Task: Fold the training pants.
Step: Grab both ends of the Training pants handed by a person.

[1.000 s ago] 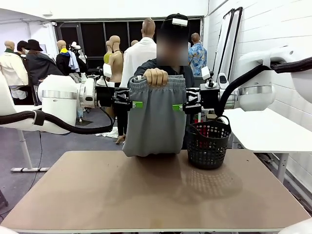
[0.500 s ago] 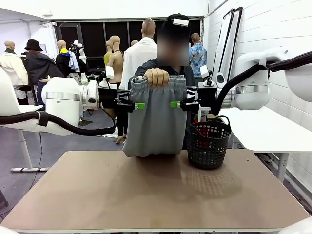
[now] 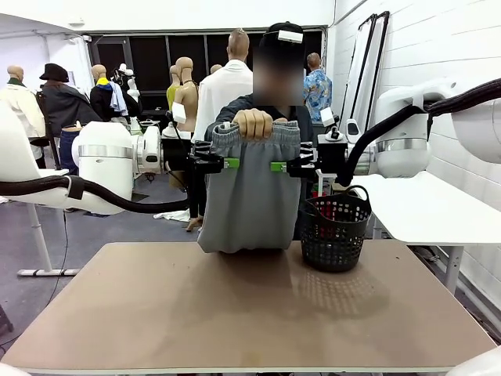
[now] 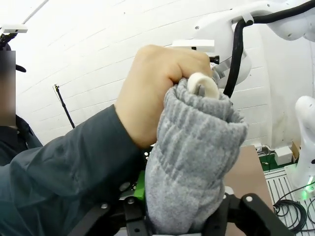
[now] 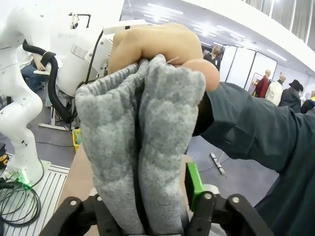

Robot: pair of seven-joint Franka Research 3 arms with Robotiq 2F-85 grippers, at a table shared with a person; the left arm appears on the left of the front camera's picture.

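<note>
— Above the far edge of the bench (image 3: 250,313), what hangs there?

— The training pants (image 3: 250,196), light grey. The person's hand (image 3: 252,124) grips the bunched waistband at the top, and the cloth drops straight down as one narrow panel. Whether its lower end touches the bench, I cannot tell.

— And the two arms?

— They reach in level from either side, just below the waistband. The left fingers (image 3: 230,163) meet the panel's left edge and the right fingers (image 3: 277,166) meet its right edge, at about the same height.

— Spread, or pinching?

— Still closing around the cloth. In the left wrist view the ribbed grey fabric (image 4: 197,162) fills the gap between the black fingers, with the hand (image 4: 157,93) clenched above it. In the right wrist view two thick folds (image 5: 142,147) sit between the fingers, and a green pad (image 5: 193,184) stands beside one fold.

— Anything else nearby?

— A black mesh basket (image 3: 335,231) stands on the bench just to the right of the pants, below the right arm. The person's dark sleeve (image 5: 256,142) runs off beside the hand.
</note>
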